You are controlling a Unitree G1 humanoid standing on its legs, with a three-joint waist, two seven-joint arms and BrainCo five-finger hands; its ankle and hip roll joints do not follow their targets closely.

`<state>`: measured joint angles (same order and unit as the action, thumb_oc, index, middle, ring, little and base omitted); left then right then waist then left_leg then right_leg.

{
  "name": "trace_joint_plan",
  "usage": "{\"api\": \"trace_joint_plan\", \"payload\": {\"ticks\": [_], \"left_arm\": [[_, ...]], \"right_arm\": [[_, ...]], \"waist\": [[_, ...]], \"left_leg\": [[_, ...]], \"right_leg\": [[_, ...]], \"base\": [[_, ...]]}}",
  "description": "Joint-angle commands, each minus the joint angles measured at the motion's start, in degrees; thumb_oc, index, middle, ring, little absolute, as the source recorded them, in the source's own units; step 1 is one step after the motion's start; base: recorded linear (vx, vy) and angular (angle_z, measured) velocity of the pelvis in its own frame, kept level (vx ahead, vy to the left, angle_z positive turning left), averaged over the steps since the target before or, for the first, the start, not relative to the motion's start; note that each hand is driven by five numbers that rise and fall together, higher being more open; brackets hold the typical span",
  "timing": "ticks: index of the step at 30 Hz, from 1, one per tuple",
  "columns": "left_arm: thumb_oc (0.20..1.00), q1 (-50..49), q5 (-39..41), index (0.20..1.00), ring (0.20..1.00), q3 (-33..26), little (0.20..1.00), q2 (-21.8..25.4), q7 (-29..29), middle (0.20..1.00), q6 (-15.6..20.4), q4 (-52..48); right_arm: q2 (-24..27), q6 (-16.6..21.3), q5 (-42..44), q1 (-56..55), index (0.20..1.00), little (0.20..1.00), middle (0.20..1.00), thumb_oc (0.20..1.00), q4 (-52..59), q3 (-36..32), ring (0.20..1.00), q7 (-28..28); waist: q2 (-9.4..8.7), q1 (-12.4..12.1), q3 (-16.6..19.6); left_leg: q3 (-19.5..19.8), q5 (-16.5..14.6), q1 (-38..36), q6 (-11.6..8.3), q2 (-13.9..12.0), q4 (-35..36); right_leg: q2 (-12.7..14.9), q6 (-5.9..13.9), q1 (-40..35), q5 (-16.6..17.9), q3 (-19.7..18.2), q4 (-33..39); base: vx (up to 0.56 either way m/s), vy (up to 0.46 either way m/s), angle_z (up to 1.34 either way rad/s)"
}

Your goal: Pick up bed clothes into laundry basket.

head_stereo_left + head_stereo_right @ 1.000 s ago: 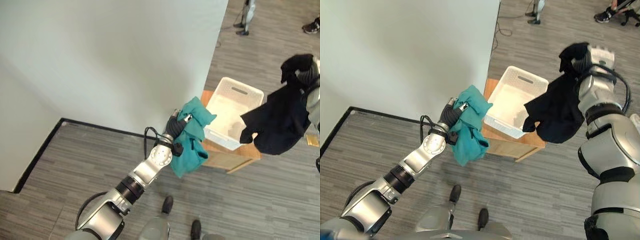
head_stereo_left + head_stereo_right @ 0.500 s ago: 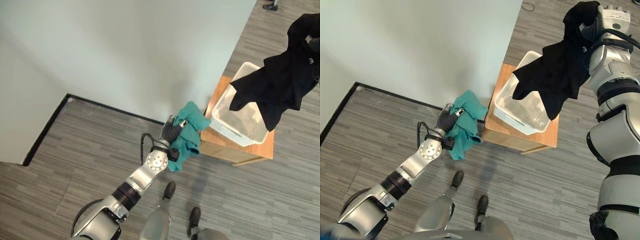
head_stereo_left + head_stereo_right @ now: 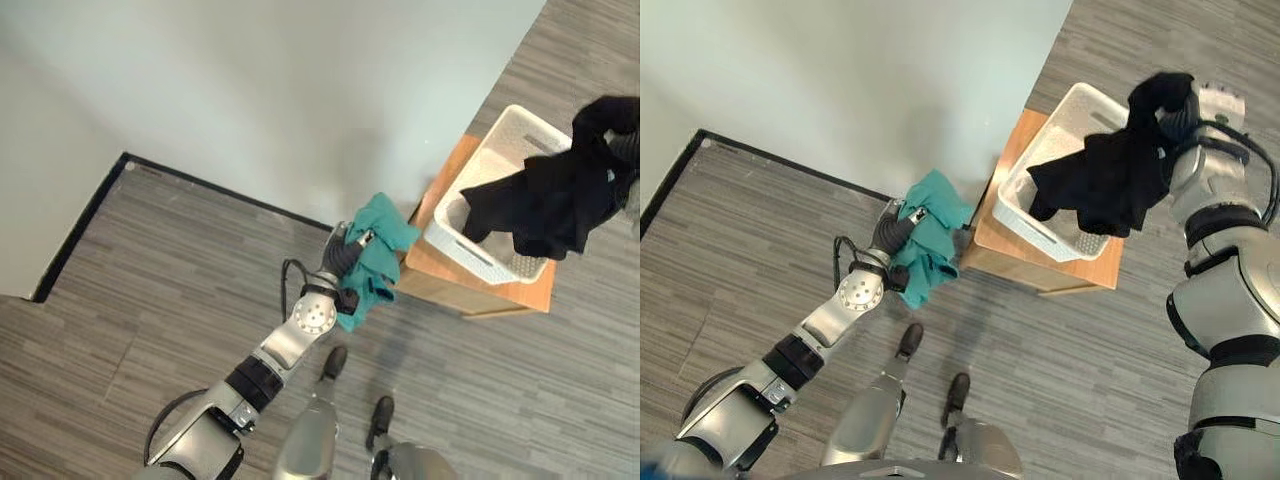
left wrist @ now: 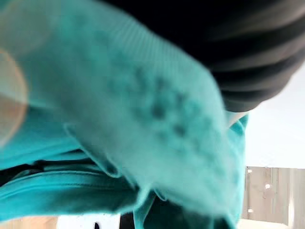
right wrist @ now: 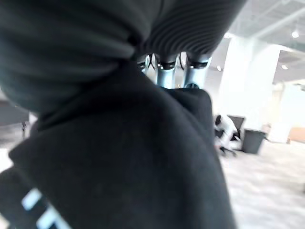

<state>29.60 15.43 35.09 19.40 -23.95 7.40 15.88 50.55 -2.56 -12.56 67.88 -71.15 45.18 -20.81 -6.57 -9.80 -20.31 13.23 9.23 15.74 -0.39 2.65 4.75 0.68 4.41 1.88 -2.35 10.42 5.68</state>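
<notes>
The white laundry basket sits on a low wooden table, which stands against the pale wall; the basket takes up most of the tabletop and reaches nearly to its front edge. It serves as the landmark here.

The right hand is raised at the basket's far right rim, its fingers curled round the bunched top of a black garment. In the right wrist view the silver fingers are folded over the black cloth. The garment hangs down and spreads leftward across the basket's open top, its lower folds dipping past the rim into the basket while the upper part is clear above it.

The left hand is off the basket's left side, just beside the table's left edge and close to the wall. It is clenched round a teal garment, which bulges above the hand and hangs below it, clear of the floor. The cloth's right edge lies near the table's corner; whether it touches cannot be told.

In front of the table, the grey plank floor is open. Left of the teal garment, a black baseboard strip runs along the foot of the wall.
</notes>
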Motion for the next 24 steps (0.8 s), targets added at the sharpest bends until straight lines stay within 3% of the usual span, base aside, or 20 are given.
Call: {"api": "trace_joint_plan", "payload": {"ticks": [1, 10, 24], "left_arm": [[0.2, 4.13, -0.21, 0.2, 0.2, 0.13, 0.2, -2.24, 0.03, 0.2, 4.45, -1.03], [0.2, 2.57, 0.91, 0.2, 0.2, -0.82, 0.2, -0.87, 0.71, 0.2, 4.26, -1.58], [0.2, 1.39, 0.34, 0.2, 0.2, -1.13, 0.2, 0.85, 0.82, 0.2, 4.5, -3.32]], "right_arm": [[6.08, -0.93, -0.21, 5.06, 0.2, 0.2, 0.2, 0.2, 1.42, 1.26, 0.2, -2.54], [5.81, -1.34, -0.39, 3.55, 0.2, 0.2, 0.2, 0.2, 1.97, 0.43, 0.2, -2.29], [13.89, -0.24, 6.85, 12.28, 0.2, 0.2, 0.2, 0.2, 3.01, 3.18, 0.2, -5.38]], "waist": [[0.74, -0.9, -0.48], [-1.13, -0.87, -2.78], [-3.88, -1.09, -5.83]], "left_leg": [[0.25, -4.32, -1.18, -3.26, -3.24, 0.25], [0.87, -3.16, 3.68, -3.72, -3.29, 0.25], [1.64, -2.21, 10.03, -4.33, -2.24, 0.25]], "right_leg": [[0.61, 2.23, 6.12, 3.35, 1.78, -0.68], [0.01, 2.47, 11.05, 4.2, 1.75, -0.68], [0.2, 3.67, 17.74, 6.29, 2.01, -0.68]], "base": [[-0.05, 0.008, -0.15], [-0.02, 0.002, 0.01], [-0.02, 0.018, 0.03]]}}
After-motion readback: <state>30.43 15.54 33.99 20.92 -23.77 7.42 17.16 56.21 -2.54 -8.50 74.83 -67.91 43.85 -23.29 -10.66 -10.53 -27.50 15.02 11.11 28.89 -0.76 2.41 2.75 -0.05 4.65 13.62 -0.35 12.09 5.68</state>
